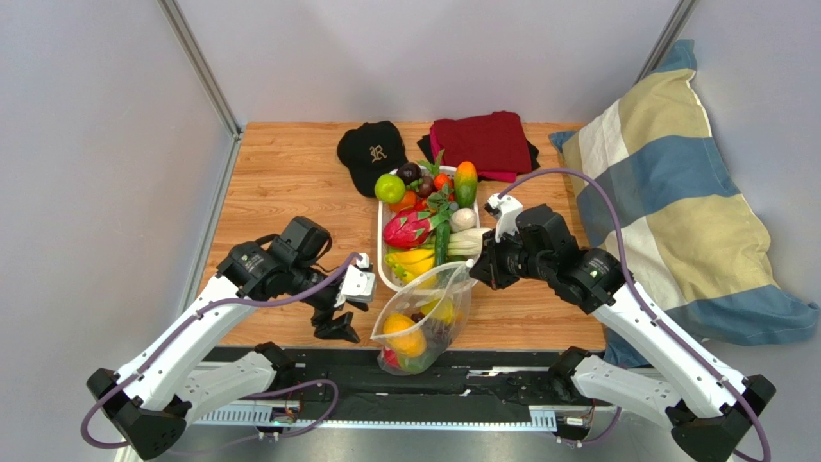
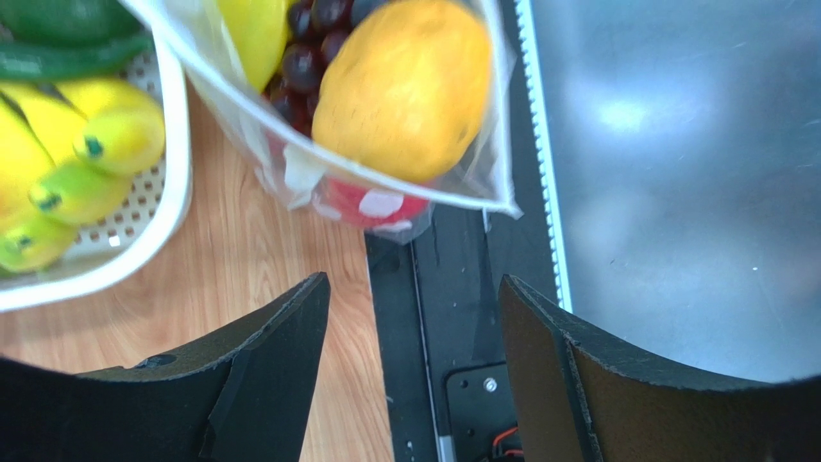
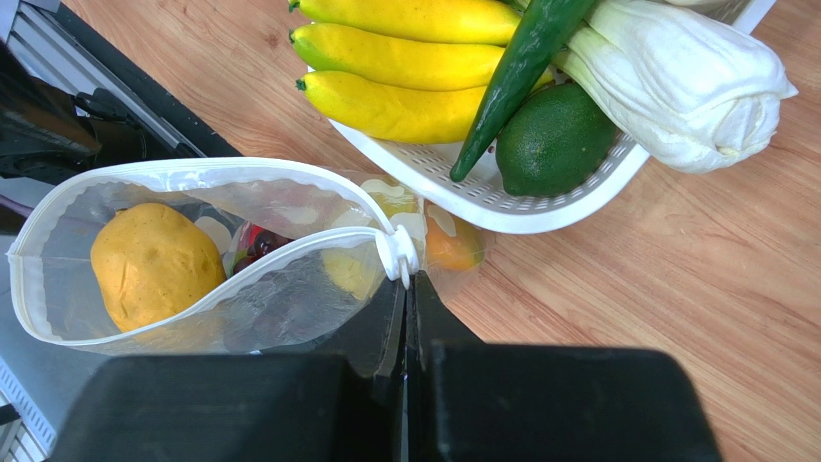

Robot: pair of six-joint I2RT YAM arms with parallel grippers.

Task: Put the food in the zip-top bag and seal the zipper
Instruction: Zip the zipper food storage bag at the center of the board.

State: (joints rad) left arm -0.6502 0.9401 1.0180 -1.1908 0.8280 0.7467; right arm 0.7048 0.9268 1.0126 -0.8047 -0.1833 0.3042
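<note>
Shut on the zipper (image 3: 193, 173) end of the zip-top bag (image 3: 289, 308), the right gripper (image 3: 405, 294) props its mouth open at the near edge of the table (image 1: 289, 183) (food (image 3: 159, 260) already inside), while the left gripper (image 2: 414, 308) hovers open and empty beside it.

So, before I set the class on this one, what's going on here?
The right gripper is shut on the zip-top bag, at one end of its rim. The bag is open, not sealed, and holds a yellow-orange fruit, grapes and a few other pieces. The left gripper hangs open beside it, holding nothing. More food lies in the white tray.
</note>
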